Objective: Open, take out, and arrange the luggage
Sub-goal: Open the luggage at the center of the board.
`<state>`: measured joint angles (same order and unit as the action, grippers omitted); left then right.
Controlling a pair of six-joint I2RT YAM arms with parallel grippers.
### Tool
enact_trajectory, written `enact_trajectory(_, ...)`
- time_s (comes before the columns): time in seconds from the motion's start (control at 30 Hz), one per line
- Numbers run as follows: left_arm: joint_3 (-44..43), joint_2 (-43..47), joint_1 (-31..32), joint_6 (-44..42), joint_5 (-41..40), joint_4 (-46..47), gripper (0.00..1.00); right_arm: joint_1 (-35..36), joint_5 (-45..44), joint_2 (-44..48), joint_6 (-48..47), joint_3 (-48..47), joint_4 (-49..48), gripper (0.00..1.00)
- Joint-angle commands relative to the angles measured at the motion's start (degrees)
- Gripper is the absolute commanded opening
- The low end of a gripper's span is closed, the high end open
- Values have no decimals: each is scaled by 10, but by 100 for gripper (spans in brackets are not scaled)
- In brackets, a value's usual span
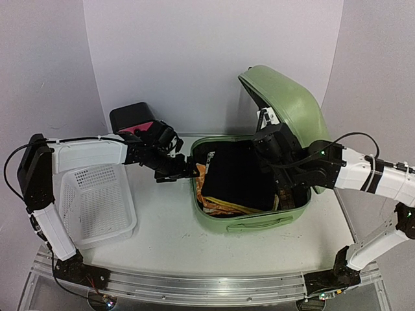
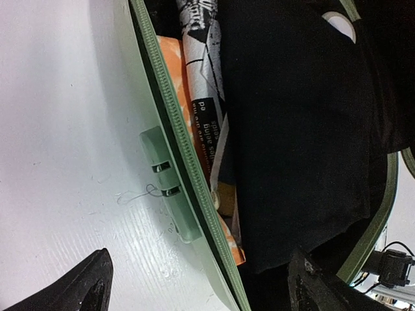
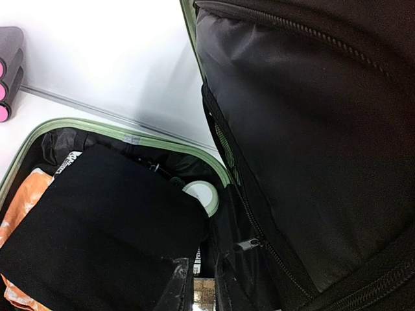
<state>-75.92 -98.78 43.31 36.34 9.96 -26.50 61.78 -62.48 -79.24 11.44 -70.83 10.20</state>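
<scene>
The luggage is a light-green hard-shell case lying open, its lid tilted up at the back right. A black cloth covers most of what is inside. Orange fabric shows along the left rim. My left gripper is open at that left rim. In the left wrist view its jaws straddle the zipper edge, one finger over the table and one over the black cloth. My right gripper is inside the case beside the lid lining. Its fingers are nearly together, with nothing visibly between them.
A white perforated basket stands on the table at the left, under my left arm. A black drawer box with pink fronts is behind it. A white round item lies at the back of the case. A printed black-and-white packet sits beside the orange fabric.
</scene>
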Motion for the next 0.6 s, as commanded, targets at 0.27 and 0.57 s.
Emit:
enact_trajectory(0.27,-102,-90,-11,3,2,13,70,-9,-17,37,26,4,-5,12)
enact_trajectory(0.57,-161,-156,-11,-43,-3,-4,51,-8,-14,48,27,12,-6,12)
